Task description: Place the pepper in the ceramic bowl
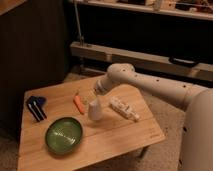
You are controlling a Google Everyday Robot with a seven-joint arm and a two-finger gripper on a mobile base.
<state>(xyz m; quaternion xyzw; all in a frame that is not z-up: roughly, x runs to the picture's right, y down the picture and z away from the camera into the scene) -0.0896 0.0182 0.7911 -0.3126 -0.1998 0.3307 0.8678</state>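
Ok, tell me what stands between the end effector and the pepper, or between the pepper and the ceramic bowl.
Nothing visible. The end effector hangs close beside the pepper; only table surface separates the pepper from the ceramic bowl. The white cup stands beside that path, not across it.
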